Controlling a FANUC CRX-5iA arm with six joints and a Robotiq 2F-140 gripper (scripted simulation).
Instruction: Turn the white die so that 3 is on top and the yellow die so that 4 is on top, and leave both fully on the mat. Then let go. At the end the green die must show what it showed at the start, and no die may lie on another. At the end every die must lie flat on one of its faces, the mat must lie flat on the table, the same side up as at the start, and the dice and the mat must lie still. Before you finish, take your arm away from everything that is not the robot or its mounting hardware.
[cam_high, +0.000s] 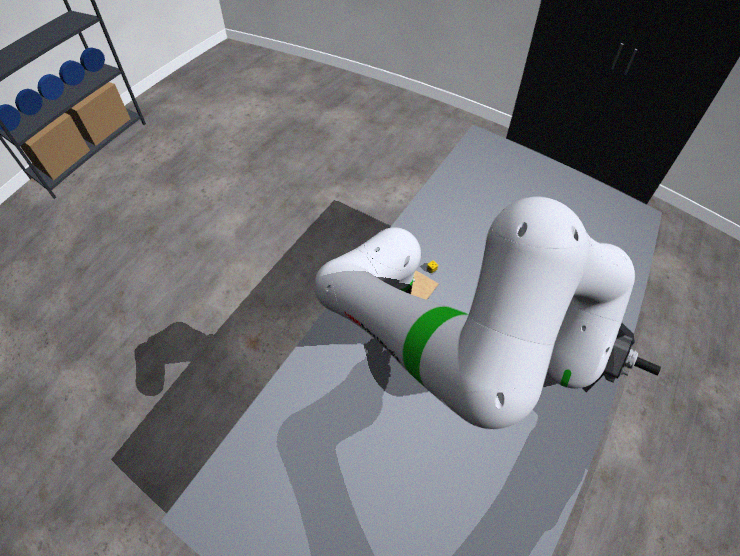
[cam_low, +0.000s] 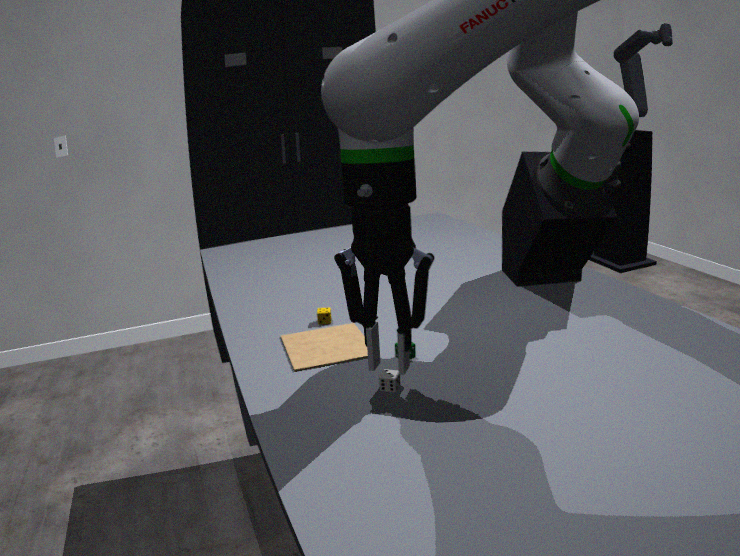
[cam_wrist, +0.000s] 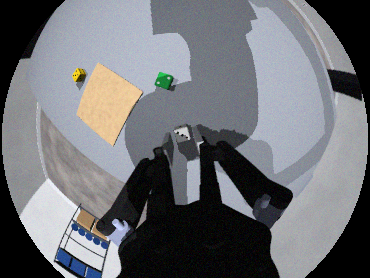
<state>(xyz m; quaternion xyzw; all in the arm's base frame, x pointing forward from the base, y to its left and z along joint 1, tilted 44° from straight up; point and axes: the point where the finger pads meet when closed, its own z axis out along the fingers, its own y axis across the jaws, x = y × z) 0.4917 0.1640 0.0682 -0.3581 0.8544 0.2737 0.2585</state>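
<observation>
A grey table stands on a mottled floor in a grey-walled room with one black cabinet and one rack carrying two cardboard boxes. One arm blocks part of the table in the top view; the table carries one tan mat and three dice, all off the mat: one yellow die near its edge, one green die and one white die. The gripper is positioned at the white die, pointing downward, fingers partly apart and clamped on nothing.
</observation>
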